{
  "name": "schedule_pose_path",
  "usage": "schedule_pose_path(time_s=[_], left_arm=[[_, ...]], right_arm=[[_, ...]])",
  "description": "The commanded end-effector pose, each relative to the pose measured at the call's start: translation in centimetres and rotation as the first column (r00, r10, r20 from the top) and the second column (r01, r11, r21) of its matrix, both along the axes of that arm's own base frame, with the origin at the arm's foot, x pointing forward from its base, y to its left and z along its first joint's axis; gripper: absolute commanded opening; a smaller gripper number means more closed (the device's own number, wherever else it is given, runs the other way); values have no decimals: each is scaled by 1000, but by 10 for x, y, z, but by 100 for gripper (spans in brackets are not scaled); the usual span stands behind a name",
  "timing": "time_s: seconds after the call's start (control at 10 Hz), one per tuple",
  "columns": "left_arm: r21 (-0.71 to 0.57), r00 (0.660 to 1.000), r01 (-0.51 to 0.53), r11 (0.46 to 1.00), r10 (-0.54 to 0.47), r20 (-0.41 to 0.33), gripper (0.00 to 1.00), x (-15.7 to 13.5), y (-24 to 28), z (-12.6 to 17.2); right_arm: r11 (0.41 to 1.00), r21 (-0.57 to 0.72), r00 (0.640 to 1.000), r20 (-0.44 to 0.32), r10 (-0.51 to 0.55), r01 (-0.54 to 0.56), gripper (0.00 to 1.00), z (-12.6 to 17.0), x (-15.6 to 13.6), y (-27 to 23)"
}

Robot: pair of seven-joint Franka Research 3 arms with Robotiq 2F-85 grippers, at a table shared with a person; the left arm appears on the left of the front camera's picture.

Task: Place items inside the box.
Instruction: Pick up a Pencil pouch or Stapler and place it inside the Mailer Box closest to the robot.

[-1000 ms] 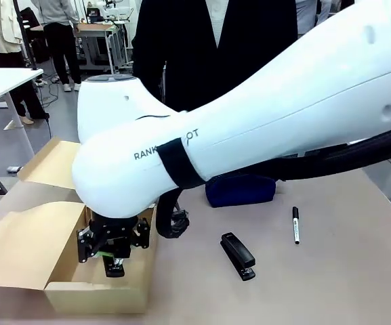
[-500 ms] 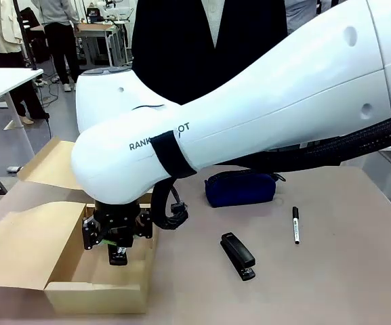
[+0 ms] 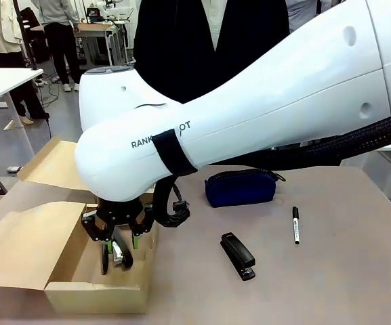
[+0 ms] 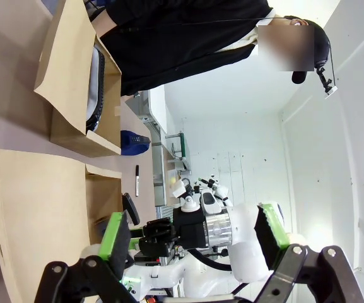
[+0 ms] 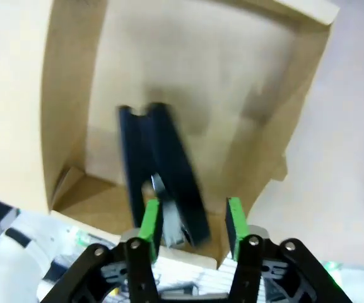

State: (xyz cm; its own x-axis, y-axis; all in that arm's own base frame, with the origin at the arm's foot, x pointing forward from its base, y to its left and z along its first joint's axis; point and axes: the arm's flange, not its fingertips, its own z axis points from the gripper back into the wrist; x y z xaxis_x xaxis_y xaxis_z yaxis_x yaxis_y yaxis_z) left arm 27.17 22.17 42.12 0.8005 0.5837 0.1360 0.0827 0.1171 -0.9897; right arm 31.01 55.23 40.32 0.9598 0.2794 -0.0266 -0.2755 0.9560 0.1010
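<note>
Front across table (image 3: 344, 271); wrists toward box (image 3: 97, 298)

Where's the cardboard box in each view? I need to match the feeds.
Front view: cardboard box at lower left.
Left wrist view: its flaps along the left side, turned sideways.
Right wrist view: its open inside across the upper picture.
Shared landmark: the open right hand over it.

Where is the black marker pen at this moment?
In the front view the black marker pen lies on the table, right side, right of the black stapler and nearer the robot than the navy pouch.
</note>
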Motion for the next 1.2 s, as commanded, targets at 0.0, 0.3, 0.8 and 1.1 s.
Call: schedule_pose_path(time_s=[0.0,0.3,0.8,1.1], left_arm=[[7,1000,6,1000,-7,21,100,-2,-2,0],[7,1000,6,1000,-7,21,100,-2,-2,0],[7,1000,6,1000,-7,21,100,-2,-2,0],[7,1000,6,1000,-7,21,100,-2,-2,0]], right_arm=[[999,13,998,25,-52,52,91,6,-3,-3],[997,27,997,22,-68,68,100,8,-4,-8],[993,117,996,-83,-11,21,100,31,2,-65],[931,319,979,-154,-133,176,100,54,6,-223]])
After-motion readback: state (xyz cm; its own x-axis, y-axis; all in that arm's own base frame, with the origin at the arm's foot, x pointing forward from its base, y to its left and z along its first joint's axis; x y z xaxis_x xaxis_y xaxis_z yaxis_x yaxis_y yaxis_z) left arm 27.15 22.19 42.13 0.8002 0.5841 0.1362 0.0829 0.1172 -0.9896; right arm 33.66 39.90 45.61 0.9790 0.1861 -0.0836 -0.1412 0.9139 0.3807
